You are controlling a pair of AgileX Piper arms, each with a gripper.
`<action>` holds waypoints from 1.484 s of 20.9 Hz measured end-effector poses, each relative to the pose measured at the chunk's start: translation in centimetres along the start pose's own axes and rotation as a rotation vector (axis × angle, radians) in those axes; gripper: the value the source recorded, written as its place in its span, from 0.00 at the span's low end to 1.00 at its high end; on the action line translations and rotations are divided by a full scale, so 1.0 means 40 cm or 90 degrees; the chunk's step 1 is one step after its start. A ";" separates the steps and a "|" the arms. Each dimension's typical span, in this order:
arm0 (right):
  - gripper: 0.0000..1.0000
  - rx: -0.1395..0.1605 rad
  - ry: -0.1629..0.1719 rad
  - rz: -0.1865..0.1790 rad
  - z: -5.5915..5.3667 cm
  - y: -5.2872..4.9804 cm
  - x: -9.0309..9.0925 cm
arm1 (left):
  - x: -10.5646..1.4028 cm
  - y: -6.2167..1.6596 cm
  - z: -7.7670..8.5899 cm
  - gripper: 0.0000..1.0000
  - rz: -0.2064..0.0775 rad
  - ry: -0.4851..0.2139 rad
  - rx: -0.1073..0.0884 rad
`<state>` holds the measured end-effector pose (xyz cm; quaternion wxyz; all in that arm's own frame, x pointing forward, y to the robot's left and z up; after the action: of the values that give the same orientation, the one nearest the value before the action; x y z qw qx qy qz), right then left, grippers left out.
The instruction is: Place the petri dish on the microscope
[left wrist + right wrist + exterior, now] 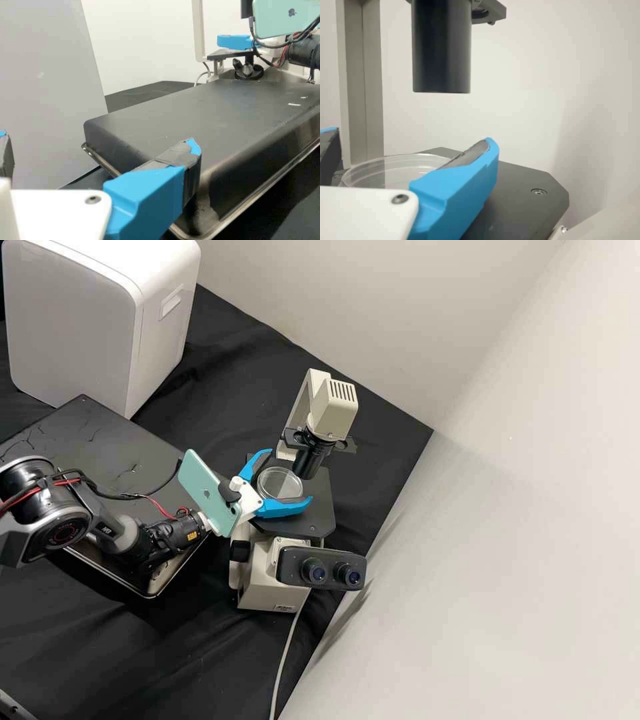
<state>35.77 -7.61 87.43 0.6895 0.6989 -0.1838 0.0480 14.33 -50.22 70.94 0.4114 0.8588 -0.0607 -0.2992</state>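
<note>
**Dish on the stage, release pending**

The petri dish sits about mid-stage on the microscope, clear of the black stage's edges and just beside the spot under the dark condenser tube. The right gripper reaches in from the stage edge nearest its arm. Its two blue fingers are spread only as wide as the dish, one against the rim on each side, so it appears to have hold of it. The right wrist view shows the clear rim lying low between the fingers, apparently down on the stage.

The left gripper waits well apart at a corner of the upturned black tray, fingers wide and holding nothing.

The placing step looks nearly done. The next move, as I judge it, calls for parting the right fingers evenly, so that neither drags the light dish sideways. The gripper should then back out low and straight across the same stage edge, keeping under the condenser.
</note>
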 end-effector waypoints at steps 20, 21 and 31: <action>1.00 0.000 -0.001 -0.001 -0.001 0.001 -0.005 | 0.000 -0.001 0.003 1.00 -0.002 -0.008 0.001; 1.00 0.000 -0.001 -0.001 -0.001 0.001 -0.005 | 0.000 -0.001 0.003 1.00 -0.002 -0.008 0.001; 1.00 0.012 -0.007 -0.017 -0.002 0.010 -0.112 | 0.000 -0.001 0.003 1.00 -0.002 -0.008 0.001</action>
<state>31.51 -6.69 86.37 0.6825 0.7079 -0.1778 0.0370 14.26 -50.28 70.86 0.4100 0.8572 -0.0626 -0.3053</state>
